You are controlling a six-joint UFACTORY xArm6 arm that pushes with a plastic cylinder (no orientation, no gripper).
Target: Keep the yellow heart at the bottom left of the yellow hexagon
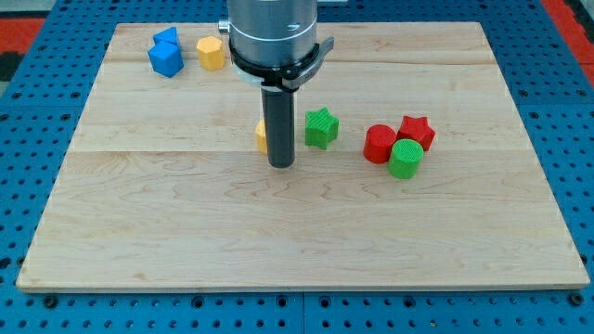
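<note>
One yellow block (262, 135), shape mostly hidden, sits touching my tip (281, 165) on its left; the yellow plastic hexagon (212, 53) lies well apart, top left; no gripper to judge.

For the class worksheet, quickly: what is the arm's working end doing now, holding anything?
No pincer: my tip holds nothing, touching or nearly touching a mostly hidden yellow block.

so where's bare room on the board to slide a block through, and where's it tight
The whole strip along the view's bottom, below my tip, is bare. So is the top right, above the red star, red block and green round block. It is crowded around my tip: yellow block behind it, green star beside it.
</note>
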